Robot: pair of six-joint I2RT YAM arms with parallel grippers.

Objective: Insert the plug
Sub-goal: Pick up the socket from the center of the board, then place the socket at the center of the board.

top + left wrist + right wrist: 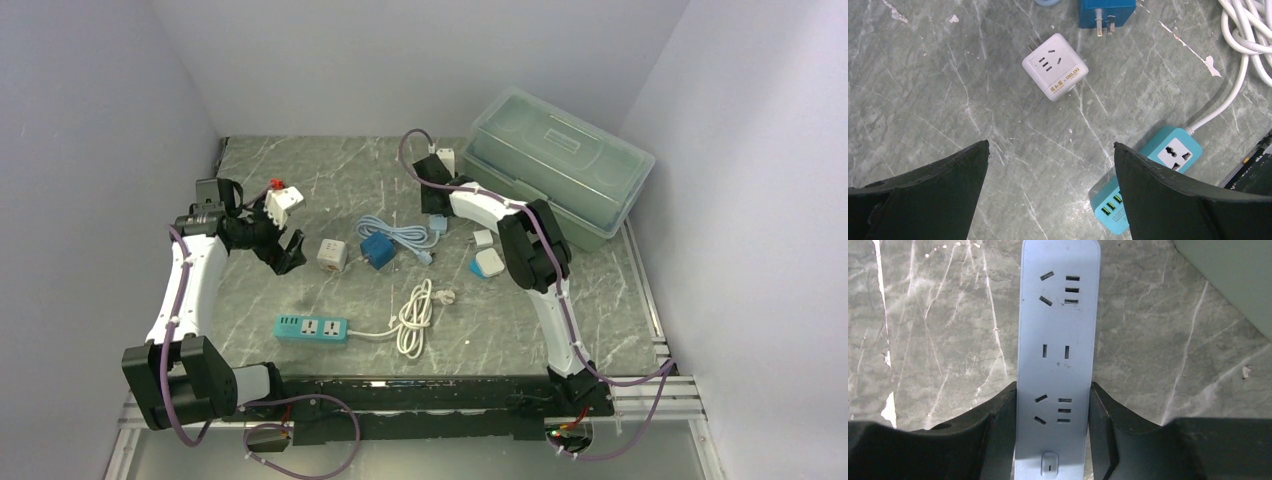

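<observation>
The right fingers [998, 435] stand half-spread, pressed against the two long edges of the white power strip [1058, 340] near its switch end, so they hold it by its narrow width, probably the surest grip for steadying it as the receiving part. The strip's long axis runs straight out from the wrist between them, sockets facing up, flat on the tabletop [330, 180] at the far side, just beside the clear lidded box [560, 165]

The left fingers [933, 195] are spread as wide as they go and hold nothing, hovering over bare marble, probably ready to take a plug. Beyond them lies the cube adapter [1055, 66], tilted, socket face up, its pins poking out at its far-left edge. Farther off sits the blue plug [1106, 12], pins pointing back toward the near side. Which of these the task means I cannot tell; both lie mid-tabletop, well apart from the white strip. The teal power strip [1148, 175] lies near the front edge, its white cord [412, 318] coiled beside it
</observation>
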